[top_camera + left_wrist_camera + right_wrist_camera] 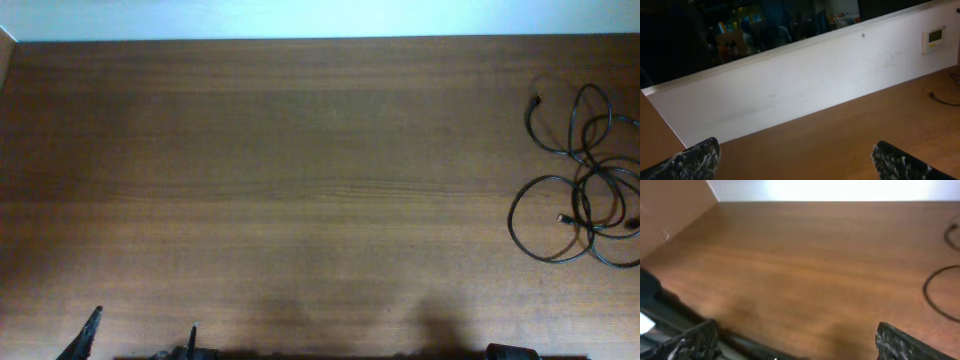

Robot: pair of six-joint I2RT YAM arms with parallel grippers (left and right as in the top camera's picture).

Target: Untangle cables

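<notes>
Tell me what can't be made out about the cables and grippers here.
1. Overhead: the cables run off the right edge; which cord crosses which is too fine to tell.
2. Left wrist: only one plug end shows; the right edge cuts the rest.
3. Right wrist: a blurred cable loop, cut by the right edge.
4. Overhead: the bottom edge cuts off both arms; of the left gripper only fingertips show.

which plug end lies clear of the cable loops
The far plug end, at the left tip of the cables, on bare table. The near plug end sits inside the large loop.
</notes>
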